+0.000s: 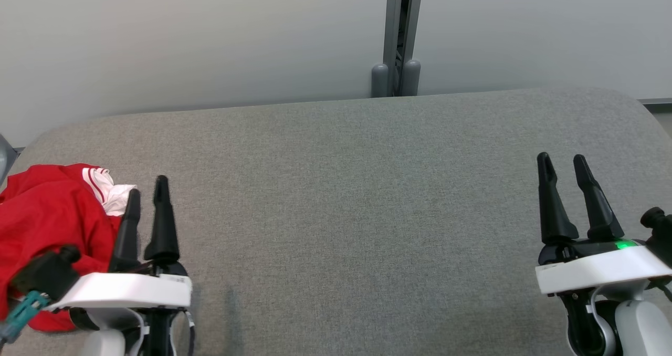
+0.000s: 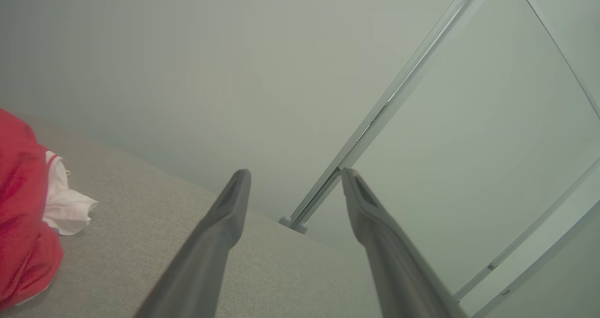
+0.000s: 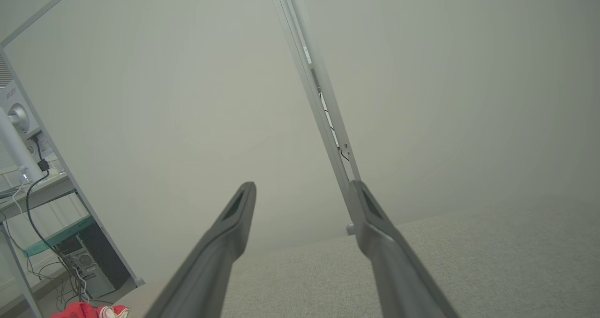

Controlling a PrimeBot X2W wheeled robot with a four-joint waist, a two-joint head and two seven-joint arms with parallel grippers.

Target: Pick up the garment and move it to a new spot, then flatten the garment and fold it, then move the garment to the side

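A crumpled red garment (image 1: 50, 219) with white trim lies bunched at the far left edge of the grey padded surface (image 1: 346, 209); it also appears as red cloth (image 2: 21, 219) at the left of the left wrist view and as a small red patch (image 3: 79, 311) low in the right wrist view. My left gripper (image 1: 148, 188) stands open just right of the garment, its fingers empty and pointing away from me. Far off at the right, my right gripper (image 1: 562, 163) is open too, holding nothing.
A pale wall runs behind the surface, with a grey metal post (image 1: 400, 35) at its middle. Beyond the surface's left end, a desk with a monitor, cables and a computer tower (image 3: 82, 261) stands on the floor.
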